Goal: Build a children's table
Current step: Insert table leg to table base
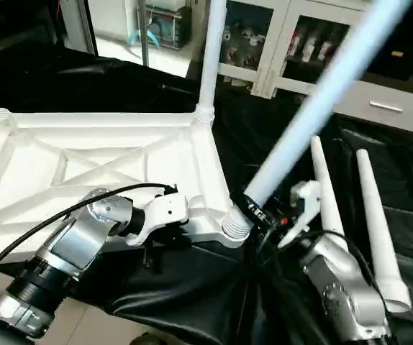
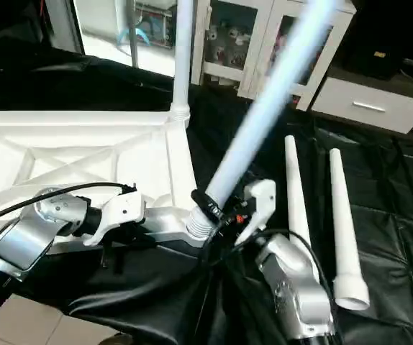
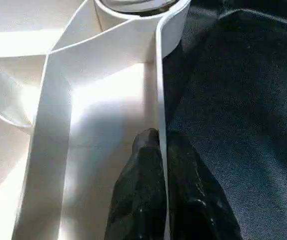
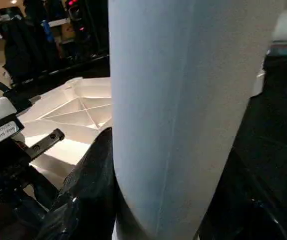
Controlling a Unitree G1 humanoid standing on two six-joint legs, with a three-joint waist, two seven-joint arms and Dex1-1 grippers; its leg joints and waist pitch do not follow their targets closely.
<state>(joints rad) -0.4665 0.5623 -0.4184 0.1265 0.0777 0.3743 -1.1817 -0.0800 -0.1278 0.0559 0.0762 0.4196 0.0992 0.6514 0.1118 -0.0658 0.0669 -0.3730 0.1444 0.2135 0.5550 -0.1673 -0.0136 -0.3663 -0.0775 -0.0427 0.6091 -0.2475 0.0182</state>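
1. Left gripper is pinched onto the near rim of the upturned tabletop.
2. Right gripper clasps a tilted leg at the near right socket.
3. Two loose legs lie right.
4. One leg stands upright at the far corner.

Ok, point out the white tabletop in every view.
Left eye view: tabletop across the left half, underside up.
Right eye view: tabletop in the left half again.
Left wrist view: tabletop close up, rim edge-on.
Right wrist view: tabletop behind the held leg.
Shared landmark: its diagonal ribs.
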